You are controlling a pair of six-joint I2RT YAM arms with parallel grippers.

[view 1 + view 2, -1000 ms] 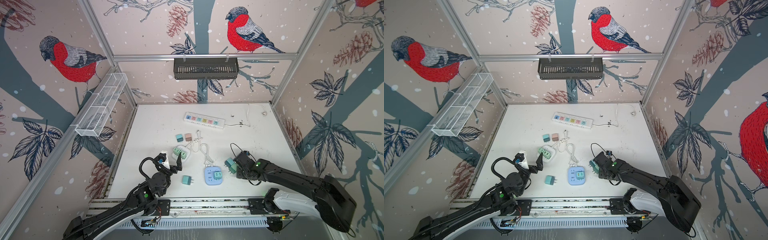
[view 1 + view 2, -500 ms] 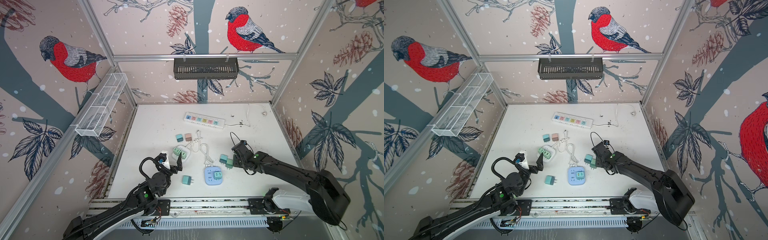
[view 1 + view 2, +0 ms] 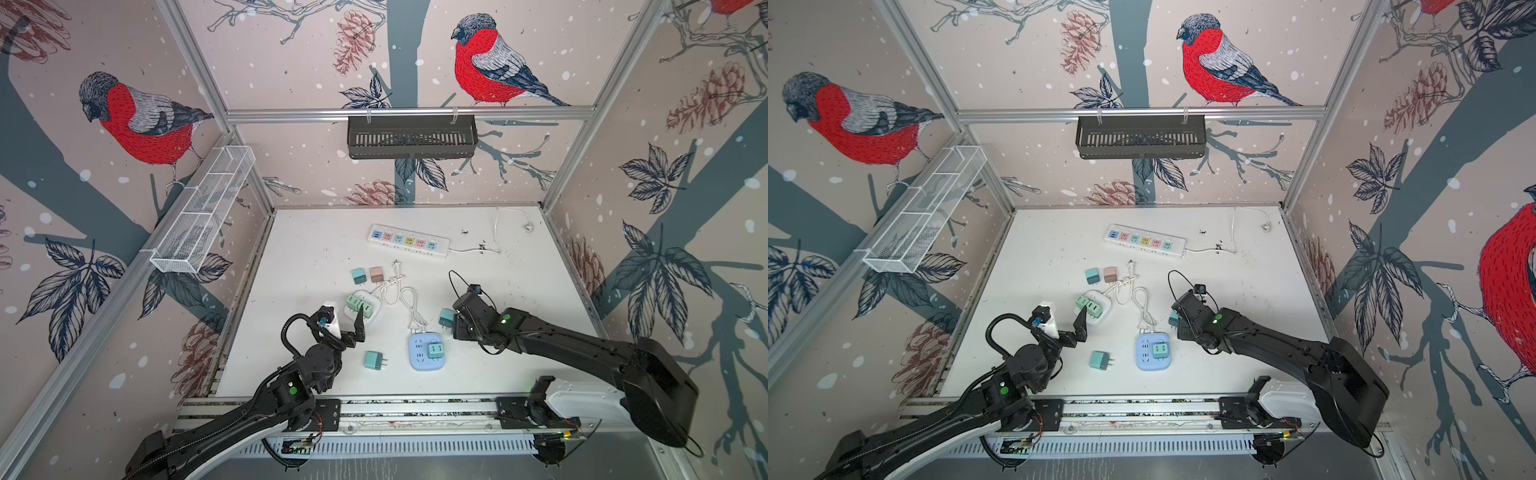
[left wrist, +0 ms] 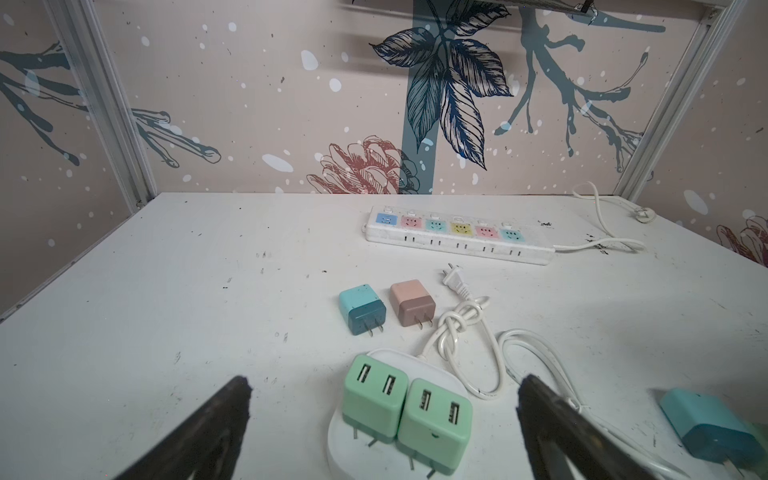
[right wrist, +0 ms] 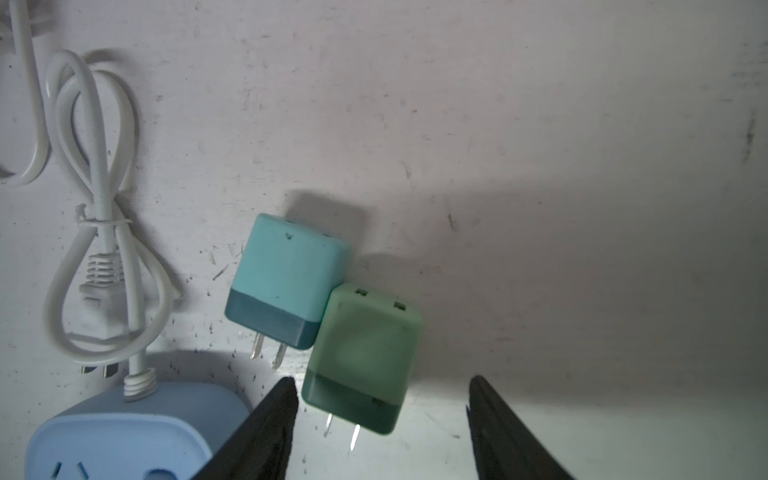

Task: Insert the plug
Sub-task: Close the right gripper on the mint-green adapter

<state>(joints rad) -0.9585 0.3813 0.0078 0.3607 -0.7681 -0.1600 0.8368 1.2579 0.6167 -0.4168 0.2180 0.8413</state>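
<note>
A green plug lies on the white table, prongs toward my right gripper, touching a teal plug. The gripper's jaws stand open around its prong end; one finger is close to it and a wide gap separates the other. In both top views the wrist hides the green plug; only the teal plug shows beside the right gripper. A blue socket block lies nearby, one green plug seated in it. My left gripper hangs wide open and empty.
Under the left gripper a white socket block carries two mint plugs. Teal and pink plugs, a knotted white cable and a loose teal plug lie mid-table. A long power strip sits at the back.
The right wrist has swung toward the back and left with the green and teal plugs, already side by side, and its jaws have widened off the green one. The left arm has stayed still.
</note>
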